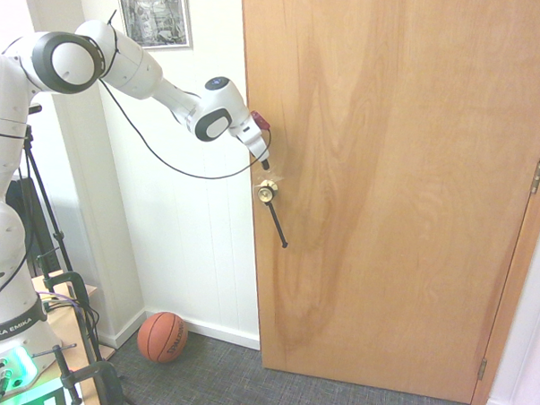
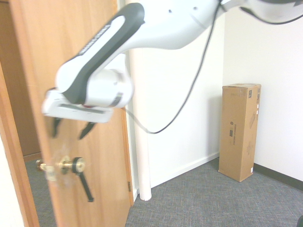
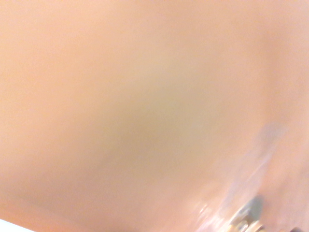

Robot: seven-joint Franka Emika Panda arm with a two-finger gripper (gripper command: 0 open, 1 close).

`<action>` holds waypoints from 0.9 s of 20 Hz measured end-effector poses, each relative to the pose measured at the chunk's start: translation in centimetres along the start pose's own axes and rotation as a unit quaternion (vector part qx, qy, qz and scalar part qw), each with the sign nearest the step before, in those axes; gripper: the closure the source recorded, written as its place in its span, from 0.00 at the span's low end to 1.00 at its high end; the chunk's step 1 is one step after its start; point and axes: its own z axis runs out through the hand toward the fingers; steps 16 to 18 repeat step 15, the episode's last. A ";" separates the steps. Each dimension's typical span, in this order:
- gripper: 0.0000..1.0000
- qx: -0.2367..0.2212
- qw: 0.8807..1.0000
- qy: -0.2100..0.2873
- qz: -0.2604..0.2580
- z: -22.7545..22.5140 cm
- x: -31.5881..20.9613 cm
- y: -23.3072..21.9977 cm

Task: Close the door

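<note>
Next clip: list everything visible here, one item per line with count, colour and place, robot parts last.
door: one, light-brown wood, ajar, filling most of the first exterior view
knob: one, brass, at the door's free edge
rod: one, thin, black, slanting down from the knob
hinges: two seen, silver, on the door's far edge
basketball: one, orange, on the grey carpet by the white wall
framed picture: one, black-and-white, on the wall above the arm
cardboard box: one, tall, brown, upright against the wall
gripper: one, white with dark fingers, open, just above the knob
</note>
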 end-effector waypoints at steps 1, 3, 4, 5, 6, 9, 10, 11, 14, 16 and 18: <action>0.00 0.005 1.000 0.012 0.002 0.7 -0.7 -1.5; 0.00 0.011 0.999 0.033 0.005 1.5 -0.1 -3.5; 0.00 0.013 0.999 0.038 0.001 1.4 0.5 -4.2; 0.00 0.012 0.999 0.039 -0.004 1.1 0.8 -4.5; 0.00 0.011 0.999 0.035 -0.006 0.6 0.9 -4.4; 0.00 -0.036 0.999 0.018 -0.020 -2.5 2.2 -2.2; 0.00 -0.043 0.999 0.011 -0.030 -4.1 2.9 -1.4; 0.00 -0.051 0.998 0.008 -0.037 -5.8 3.7 -0.5; 0.00 -0.094 0.994 0.000 -0.054 -10.4 6.3 3.7; 0.00 -0.117 0.991 0.002 -0.065 -11.6 7.1 5.6; 0.00 -0.117 0.991 0.002 -0.065 -11.6 7.1 5.6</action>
